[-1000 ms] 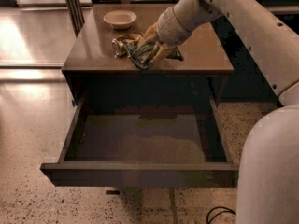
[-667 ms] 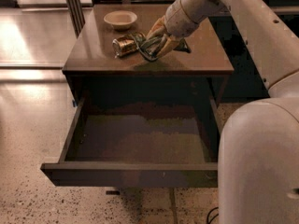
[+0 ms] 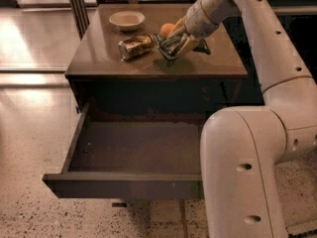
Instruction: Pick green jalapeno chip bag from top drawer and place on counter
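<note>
The green jalapeno chip bag is crumpled in my gripper, held just above the brown counter near its middle. The gripper reaches in from the right, fingers shut on the bag. The top drawer stands pulled open below the counter, its dark floor bare. My white arm covers the drawer's right end.
A crushed gold-brown can lies on the counter just left of the bag. An orange ball-like fruit sits behind the bag. A pale shallow bowl stands at the back left. Speckled floor surrounds the table.
My gripper has carried the bag a little right and back over the counter, away from the can. The orange fruit now shows behind it. The camera has not moved.
</note>
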You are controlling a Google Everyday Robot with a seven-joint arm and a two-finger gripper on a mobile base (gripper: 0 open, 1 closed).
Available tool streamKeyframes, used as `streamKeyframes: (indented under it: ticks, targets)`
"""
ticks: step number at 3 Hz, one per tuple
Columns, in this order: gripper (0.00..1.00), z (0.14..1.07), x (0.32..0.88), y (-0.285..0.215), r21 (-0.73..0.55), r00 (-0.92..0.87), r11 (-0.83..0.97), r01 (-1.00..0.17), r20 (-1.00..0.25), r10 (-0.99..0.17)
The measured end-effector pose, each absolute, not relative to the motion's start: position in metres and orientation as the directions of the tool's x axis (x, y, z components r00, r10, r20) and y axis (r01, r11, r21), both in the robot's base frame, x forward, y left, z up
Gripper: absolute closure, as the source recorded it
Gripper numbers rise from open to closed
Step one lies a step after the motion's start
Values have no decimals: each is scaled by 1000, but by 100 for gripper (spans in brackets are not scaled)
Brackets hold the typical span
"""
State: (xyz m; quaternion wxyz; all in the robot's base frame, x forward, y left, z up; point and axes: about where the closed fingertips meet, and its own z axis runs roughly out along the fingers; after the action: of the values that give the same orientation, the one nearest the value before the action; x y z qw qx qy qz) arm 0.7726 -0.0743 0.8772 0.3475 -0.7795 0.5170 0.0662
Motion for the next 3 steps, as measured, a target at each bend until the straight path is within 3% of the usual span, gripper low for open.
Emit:
streamKeyframes:
  ticks: [3]
  targets:
    - [100, 846, 783, -89, -433, 386, -131, -892, -577, -720]
